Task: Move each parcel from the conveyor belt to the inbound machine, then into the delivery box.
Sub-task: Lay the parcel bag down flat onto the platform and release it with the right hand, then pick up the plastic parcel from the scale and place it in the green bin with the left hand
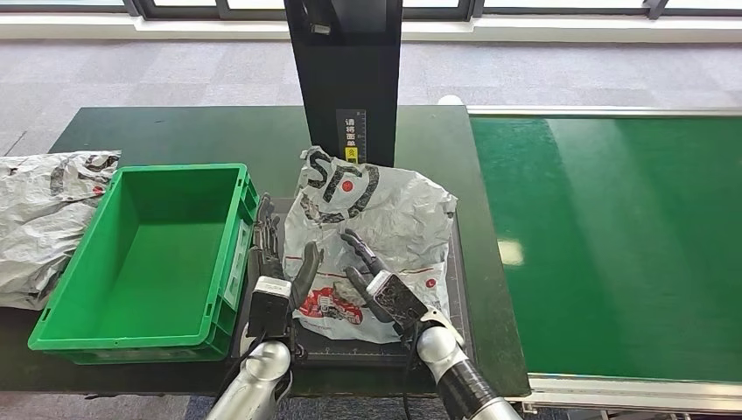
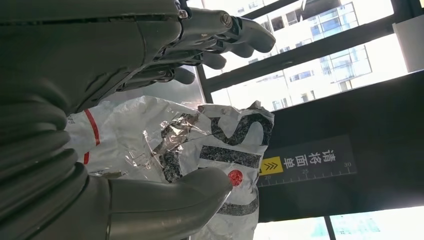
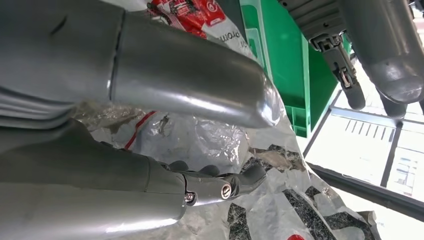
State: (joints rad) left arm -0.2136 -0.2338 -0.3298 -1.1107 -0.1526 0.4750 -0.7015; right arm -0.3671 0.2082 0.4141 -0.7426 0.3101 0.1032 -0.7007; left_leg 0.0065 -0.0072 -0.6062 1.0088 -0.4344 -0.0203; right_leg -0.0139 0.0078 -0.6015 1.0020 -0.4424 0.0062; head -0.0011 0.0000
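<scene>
I've both hands spread, gripping nothing: left hand (image 1: 278, 262) beside the parcel (image 1: 376, 236), right hand (image 1: 378, 284) above it; slack plastic could slip between my fingers, or snag the green box (image 1: 61, 324) rim just beyond my left hand.

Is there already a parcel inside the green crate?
No, the green crate shows only its bare green floor in the head view; the parcel lies on the dark platform beside it.

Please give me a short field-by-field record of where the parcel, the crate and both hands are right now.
parcel: crumpled white plastic mailer bag with black lettering, lying on the dark scanner platform below the black post
crate: green plastic delivery box, empty, to the parcel's left
left hand: at the parcel's left edge, beside the crate
right hand: fingers above the parcel
belt: green conveyor belt, bare
other: another white bag left of the crate
</scene>
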